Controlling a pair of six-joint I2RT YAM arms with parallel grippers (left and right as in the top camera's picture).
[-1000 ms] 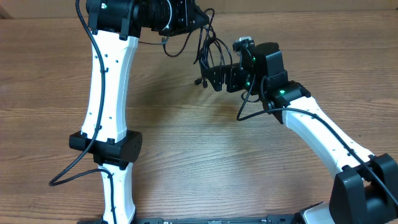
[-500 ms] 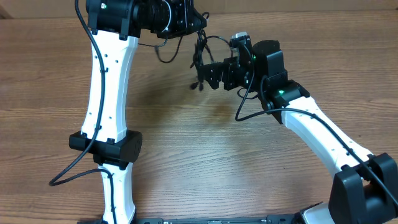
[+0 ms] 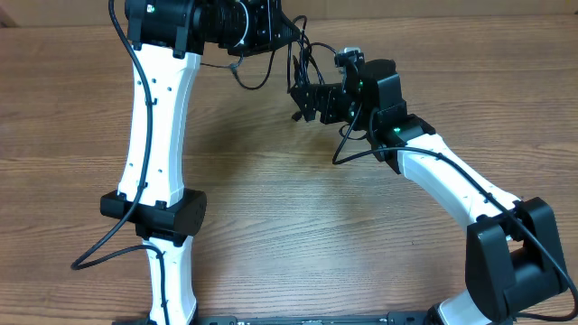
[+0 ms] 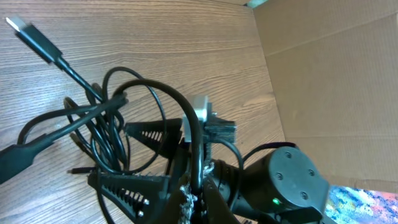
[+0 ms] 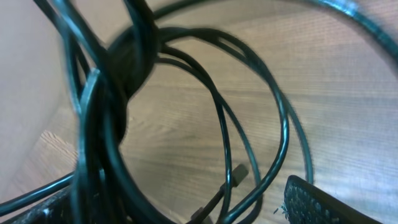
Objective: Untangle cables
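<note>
The cables (image 3: 301, 59) are a tangle of thin black loops hanging above the wooden table (image 3: 271, 208) at the far middle. My left gripper (image 3: 287, 32) is shut on a strand at the top of the tangle; in the left wrist view its jaws (image 4: 198, 202) pinch one cord, and the loops (image 4: 102, 118) spread below with a flat plug (image 4: 26, 32) sticking out. My right gripper (image 3: 302, 97) is open, just right of and below the left one, its fingers (image 4: 134, 193) reaching into the hanging loops. In the right wrist view several loops (image 5: 217, 124) fill the space ahead of its pad (image 5: 317, 202).
A brown cardboard wall (image 4: 329, 74) stands along the table's far edge, close behind both grippers. The left arm's white links (image 3: 163, 117) run down the left side and the right arm's links (image 3: 452, 181) cross the right side. Thicker black arm cables run along both.
My right gripper has pushed toward the far edge, closer to the left gripper and deeper into the loops. The hanging loops swung left and then back. The left gripper stayed put.
</note>
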